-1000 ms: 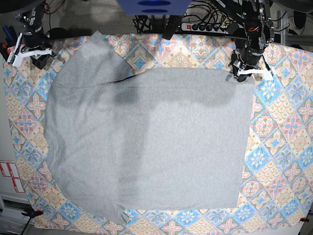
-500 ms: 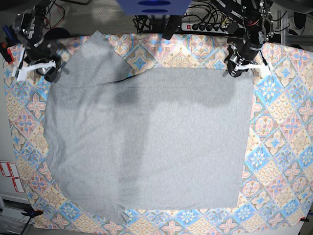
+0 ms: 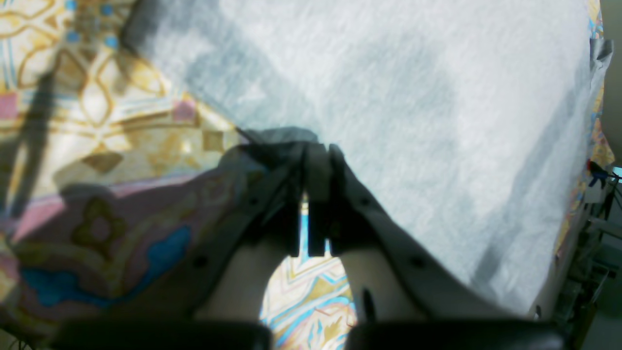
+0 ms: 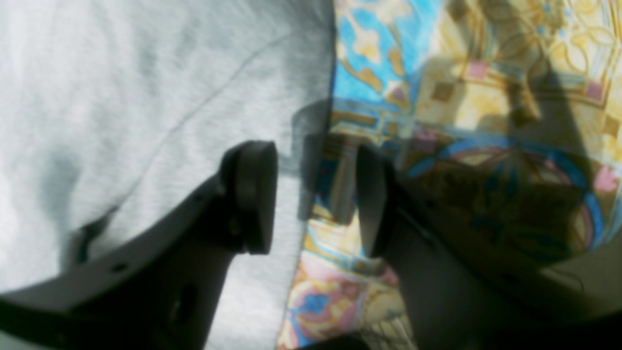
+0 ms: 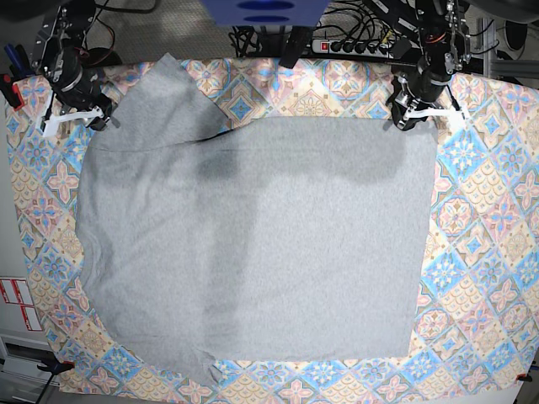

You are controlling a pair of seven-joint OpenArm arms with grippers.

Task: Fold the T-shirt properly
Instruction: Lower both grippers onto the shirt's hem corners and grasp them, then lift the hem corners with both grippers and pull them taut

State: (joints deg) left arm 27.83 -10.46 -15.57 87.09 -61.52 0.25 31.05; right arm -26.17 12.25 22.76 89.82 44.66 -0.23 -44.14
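The light grey T-shirt [image 5: 253, 236] lies spread flat, plain side up, on the patterned tablecloth [image 5: 480, 252]. One sleeve points to the far left. My left gripper [image 5: 406, 118] is at the shirt's far right corner. In the left wrist view it [image 3: 316, 150] is shut, tips at the edge of the shirt [image 3: 413, 97]; I cannot tell whether any cloth is pinched. My right gripper [image 5: 94, 118] is at the far left, by the sleeve. In the right wrist view it [image 4: 313, 194] is open, one finger over the shirt [image 4: 121, 97] and the other over the tablecloth [image 4: 486, 97].
A power strip [image 5: 354, 44] with cables lies behind the table's far edge, beside a blue object [image 5: 263, 10]. Clamps [image 5: 55, 366] hold the cloth at the front left corner. Bare tablecloth borders the shirt on every side, widest at the right.
My right arm has moved in from the far left corner to the sleeve's edge and its jaws have opened. The left gripper has shifted slightly back and inward. The shirt has not moved.
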